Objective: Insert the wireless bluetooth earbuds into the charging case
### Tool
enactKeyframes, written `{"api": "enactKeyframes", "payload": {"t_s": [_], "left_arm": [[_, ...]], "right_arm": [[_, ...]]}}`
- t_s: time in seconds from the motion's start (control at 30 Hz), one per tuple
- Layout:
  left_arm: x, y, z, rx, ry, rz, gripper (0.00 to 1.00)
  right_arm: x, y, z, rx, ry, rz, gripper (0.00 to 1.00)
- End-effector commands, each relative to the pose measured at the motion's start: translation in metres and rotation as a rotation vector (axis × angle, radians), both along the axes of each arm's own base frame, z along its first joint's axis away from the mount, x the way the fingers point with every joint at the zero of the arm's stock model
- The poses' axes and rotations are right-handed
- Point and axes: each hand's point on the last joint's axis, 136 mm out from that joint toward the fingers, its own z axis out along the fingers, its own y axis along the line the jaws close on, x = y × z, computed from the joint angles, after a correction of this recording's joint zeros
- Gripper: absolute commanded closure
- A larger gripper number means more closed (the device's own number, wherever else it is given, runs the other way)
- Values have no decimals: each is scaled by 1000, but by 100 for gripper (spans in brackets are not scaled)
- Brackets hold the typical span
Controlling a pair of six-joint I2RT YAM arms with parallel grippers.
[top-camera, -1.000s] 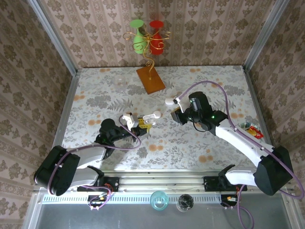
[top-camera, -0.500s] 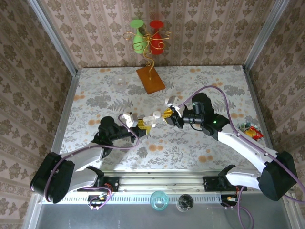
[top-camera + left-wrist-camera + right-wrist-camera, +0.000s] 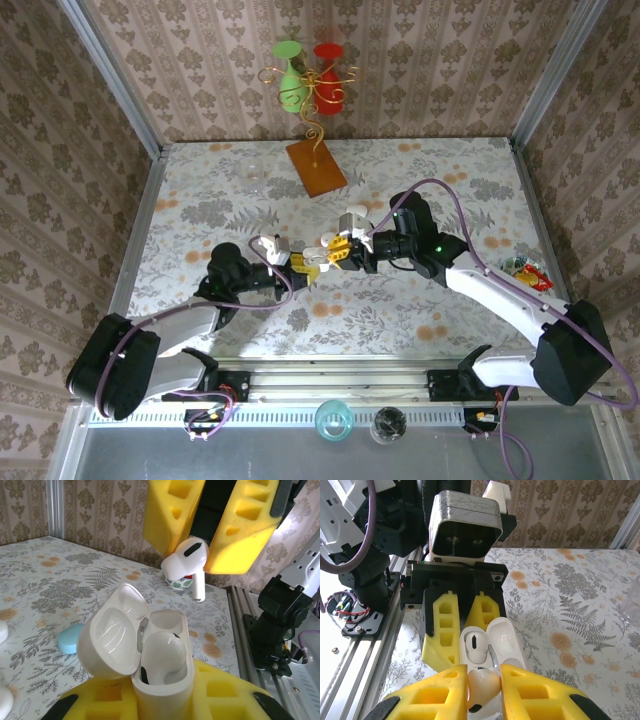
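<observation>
My left gripper is shut on the white charging case, holding it upright with its lid swung open to the left. One white earbud sits in the nearer slot; the far slot is empty. My right gripper is shut on a second earbud, pinched between yellow pads. That earbud hangs stem-down just above and beyond the open case. In the top view the two grippers meet near the table's middle, left and right.
A light-blue pebble-shaped case lies on the floral tabletop left of the held case. A wooden stand with a green and a red glass and a clear cup stand at the back. Colourful wrappers lie at the right edge.
My right gripper has swung left with the earbud until it meets the left gripper over the open case. The left gripper has stayed nearly in place, still holding the case.
</observation>
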Motion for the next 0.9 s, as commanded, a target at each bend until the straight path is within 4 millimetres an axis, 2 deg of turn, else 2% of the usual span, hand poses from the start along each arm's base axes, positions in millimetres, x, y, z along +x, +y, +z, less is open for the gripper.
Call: {"api": "enactKeyframes", "payload": {"t_s": [0.0, 0.37, 0.67, 0.87], "left_arm": [[-4, -2, 22, -55, -49, -48, 91], [-10, -2, 30, -95, -72, -92, 90], [-1, -1, 37, -122, -41, -68, 90], [-2, -3, 38, -125, -41, -82, 90]], "right_arm": [[-2, 7, 10, 15, -48, 48, 78], [2, 9, 8, 9, -65, 51, 78], [-19, 7, 1, 6, -31, 152, 78], [-20, 7, -2, -10, -17, 160, 69]]}}
